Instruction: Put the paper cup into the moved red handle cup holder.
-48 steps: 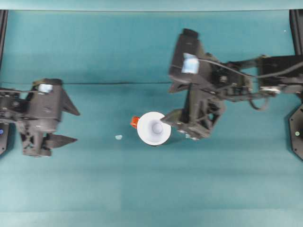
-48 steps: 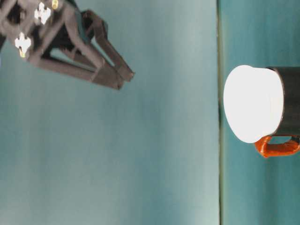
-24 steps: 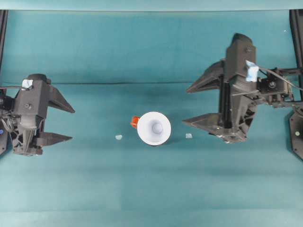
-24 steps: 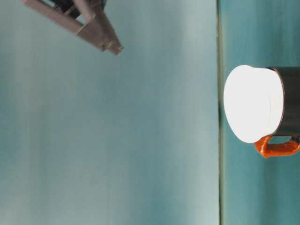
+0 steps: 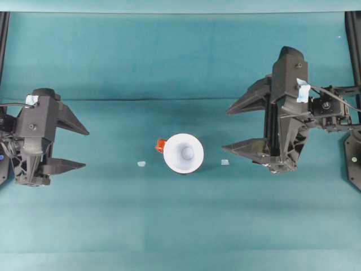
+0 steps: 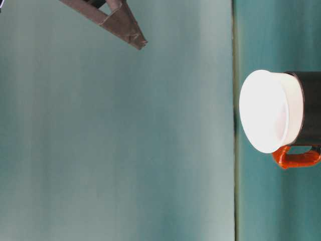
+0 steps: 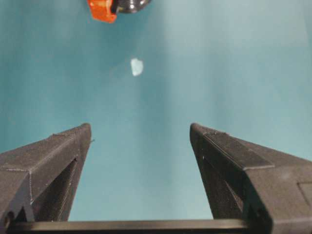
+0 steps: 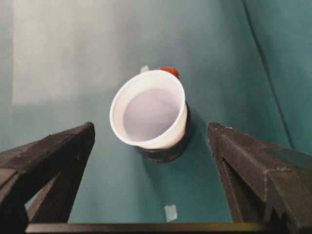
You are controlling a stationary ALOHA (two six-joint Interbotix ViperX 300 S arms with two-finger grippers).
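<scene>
Cup point(image 5: 183, 153) sits nested in the holder point(image 8: 163, 152) at the centre of the table point(image 5: 169, 226), upright, its white rim standing proud of the black wall. Overhead, only the holder's orange-red handle point(image 5: 161, 146) shows, projecting from the cup's edge at about 10 o'clock. In the table-level view the cup's flared rim point(image 6: 266, 111) overhangs the dark holder body point(image 6: 311, 108), with the handle point(image 6: 296, 158) on its side.

Right gripper point(image 5: 232, 129) stands at 3 o'clock from the cup, well apart from it, jaws spread wide and holding nothing. Its wrist view looks down between the two dark fingers point(image 8: 53, 156) onto the cup point(image 8: 148, 109), which is clear of both.

Left gripper point(image 5: 83, 148) stands at 9 o'clock, farther off than the right one, jaws likewise spread and empty. Its wrist view shows bare cloth between the fingers point(image 7: 229, 161), with the handle point(image 7: 102, 9) at the far edge.

Two pale scraps lie on the cloth: one point(image 5: 141, 164) at 9 o'clock of the cup, one point(image 5: 225, 162) at 3 o'clock, each just beside it and touching nothing.
</scene>
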